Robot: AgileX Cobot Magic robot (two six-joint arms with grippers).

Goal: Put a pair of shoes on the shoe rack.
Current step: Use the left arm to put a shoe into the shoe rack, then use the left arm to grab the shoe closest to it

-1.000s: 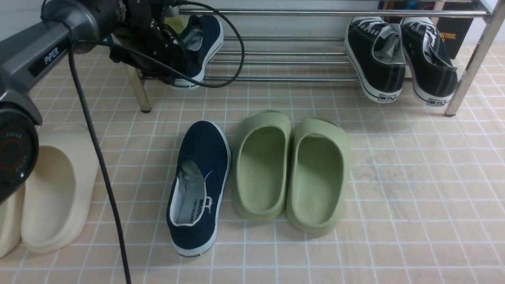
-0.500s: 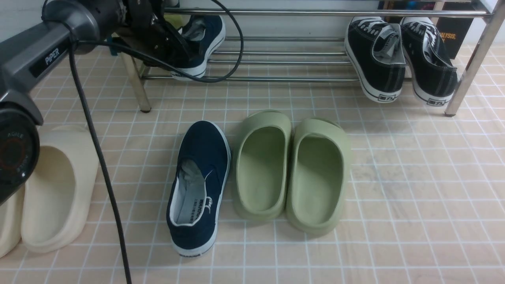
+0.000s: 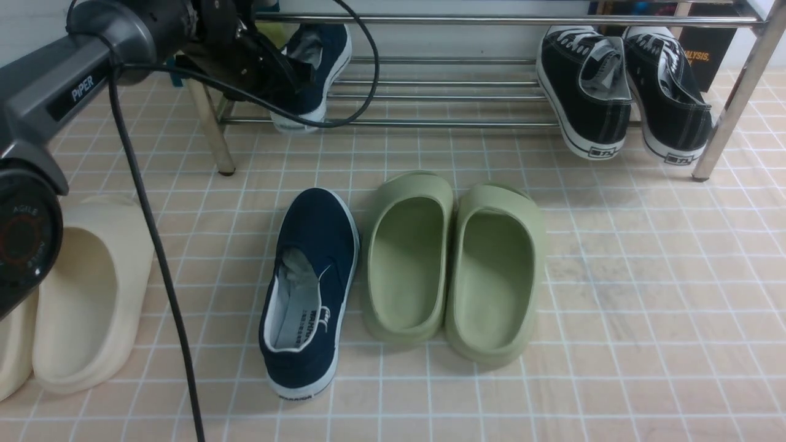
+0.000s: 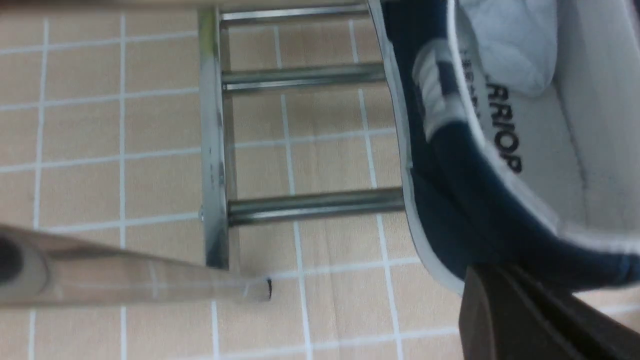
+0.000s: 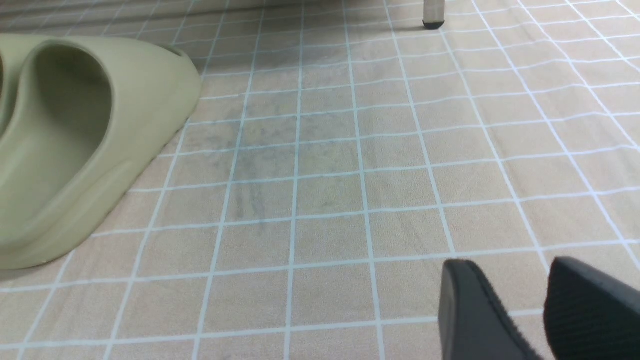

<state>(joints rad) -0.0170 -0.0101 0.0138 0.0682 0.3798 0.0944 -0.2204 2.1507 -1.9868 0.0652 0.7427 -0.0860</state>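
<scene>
**A:** Entry one: where do we log the first navy slip-on (image 3: 322,55)?

**B:** On the shoe rack (image 3: 442,122), at its left end. The toe points toward the wall and the heel hangs over the front bar. In the left wrist view we read part of the lettering on the grey-white insole, and the white sole edge crosses two of the rack's bars.

**A:** And the left end effector (image 3: 284,86)?

**B:** At that shoe's heel. Its dark fingers (image 4: 505,310) lie almost together, right against the heel rim. We cannot tell whether they pinch the canvas or merely touch it.

**A:** The second navy slip-on (image 3: 313,270)?

**B:** On the tiled floor (image 3: 645,294), in front of the rack and well apart from it. It stands upright on its sole, toe toward the rack, just beside the olive-green slides (image 3: 408,258).

**A:** Right end effector (image 5: 507,272)?

**B:** We see it only in the right wrist view — jaws apart, nothing between them, above the floor tiles, with one olive slide off to the side.

**A:** Anything else for the page?

**B:** Black lace-up sneakers (image 3: 586,92) sit at the rack's right end, heels over the front bar. Cream slides (image 3: 86,294) lie on the floor at far left, partly behind the left arm. A black cable (image 3: 153,245) hangs from that arm across the front view.
</scene>
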